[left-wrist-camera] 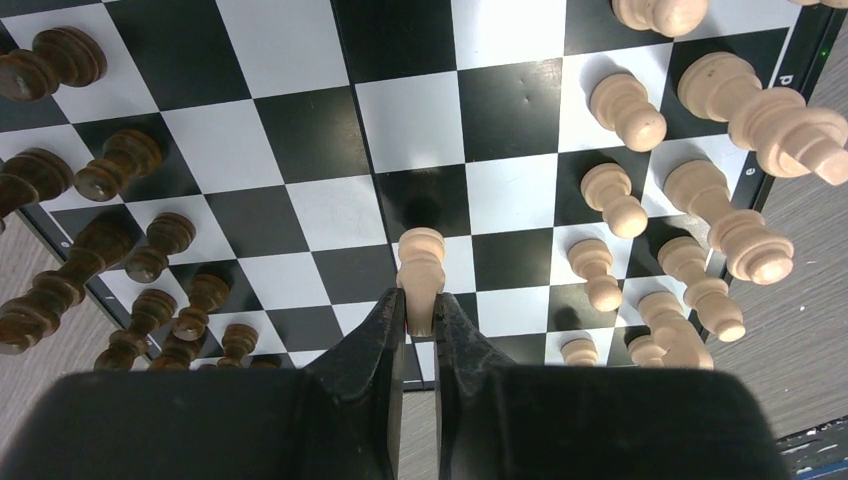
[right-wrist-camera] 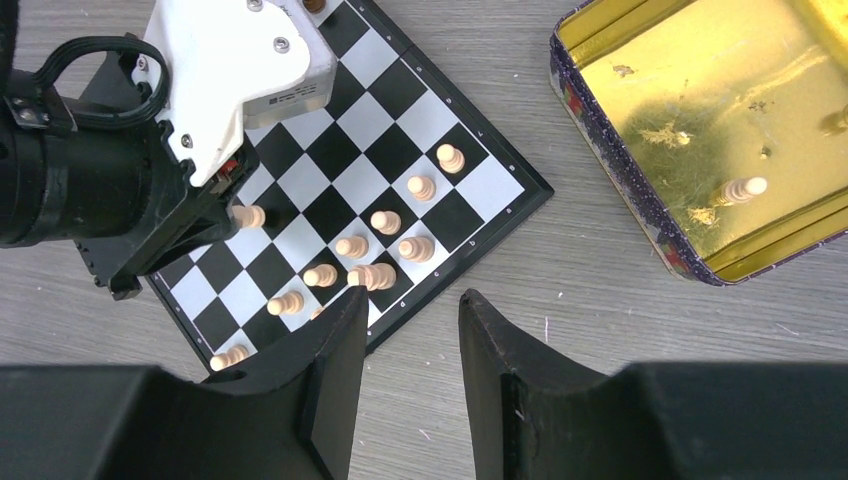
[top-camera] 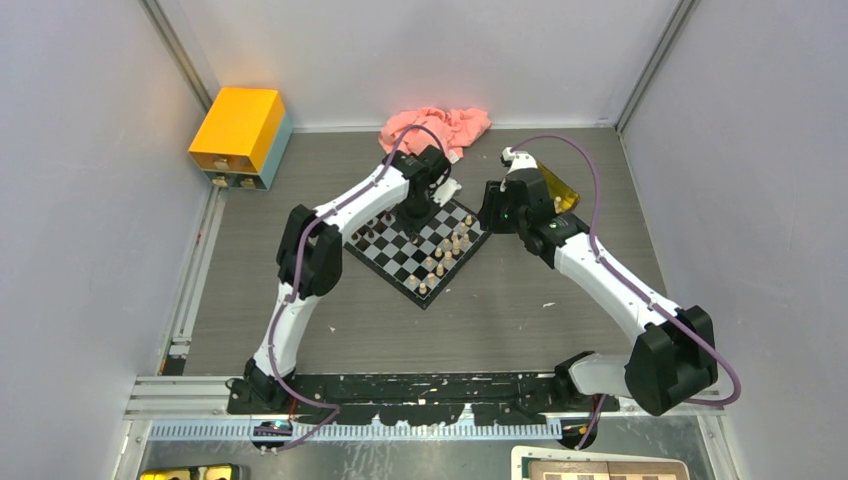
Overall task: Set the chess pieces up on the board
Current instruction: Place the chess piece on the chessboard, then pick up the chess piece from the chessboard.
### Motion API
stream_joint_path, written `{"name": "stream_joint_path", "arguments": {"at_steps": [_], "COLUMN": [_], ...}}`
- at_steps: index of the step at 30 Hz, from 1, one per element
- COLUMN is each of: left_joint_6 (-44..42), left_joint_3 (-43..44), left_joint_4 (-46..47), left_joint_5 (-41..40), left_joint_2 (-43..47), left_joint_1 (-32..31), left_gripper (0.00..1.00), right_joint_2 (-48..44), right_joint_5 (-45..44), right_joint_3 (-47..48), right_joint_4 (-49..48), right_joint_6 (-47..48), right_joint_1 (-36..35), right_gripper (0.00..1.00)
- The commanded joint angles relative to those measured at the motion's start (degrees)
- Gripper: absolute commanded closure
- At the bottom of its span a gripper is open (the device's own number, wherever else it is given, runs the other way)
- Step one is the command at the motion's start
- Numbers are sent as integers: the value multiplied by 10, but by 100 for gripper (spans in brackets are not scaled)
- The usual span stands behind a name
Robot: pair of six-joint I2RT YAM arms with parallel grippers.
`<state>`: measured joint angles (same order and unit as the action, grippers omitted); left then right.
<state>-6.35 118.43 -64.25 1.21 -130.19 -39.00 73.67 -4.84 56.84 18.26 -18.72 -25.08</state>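
Note:
The board (top-camera: 400, 262) lies turned like a diamond in the middle of the table. In the left wrist view, dark brown pieces (left-wrist-camera: 110, 270) stand along the left side of the board (left-wrist-camera: 290, 130) and pale beige pieces (left-wrist-camera: 640, 220) along the right. My left gripper (left-wrist-camera: 420, 312) is shut on a pale pawn (left-wrist-camera: 421, 262), held over the board's middle squares; it shows in the top view (top-camera: 414, 215). My right gripper (right-wrist-camera: 412, 300) is open and empty, above the table beside the board's right corner (right-wrist-camera: 520, 190). One pale piece (right-wrist-camera: 742, 188) lies in the yellow tray (right-wrist-camera: 640, 70).
The yellow tray (top-camera: 560, 188) sits right of the board. A pink cloth (top-camera: 440, 128) lies at the back. A yellow box with drawers (top-camera: 240, 130) stands at the back left. A brown-and-cream board (top-camera: 600, 468) is at the near edge.

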Motion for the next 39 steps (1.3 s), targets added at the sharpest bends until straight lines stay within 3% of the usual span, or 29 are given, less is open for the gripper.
{"name": "stream_joint_path", "arguments": {"at_steps": [1,12,24,27,39], "left_joint_6": [6,12,40,59,191], "left_joint_3": [29,51,86,39,-317], "left_joint_4": [-14,-26,-30,-19,149], "left_joint_5": [0,5,-94,-133,-234], "left_joint_2": [-8,-20,71,137,492], "left_joint_1": [-5,-7,-6,-1,11], "left_gripper": [84,66,62,61,59], "right_joint_2": [0,0,29,74,274], "right_joint_5": [-2,4,36,40,-1], "right_joint_3": [13,8,50,88,284], "right_joint_4": [-32,-33,-14,3,94], "right_joint_6": [7,10,24,24,-35], "right_joint_1": [-3,-3,-7,-24,-127], "right_gripper": [56,55,55,53,50]}}
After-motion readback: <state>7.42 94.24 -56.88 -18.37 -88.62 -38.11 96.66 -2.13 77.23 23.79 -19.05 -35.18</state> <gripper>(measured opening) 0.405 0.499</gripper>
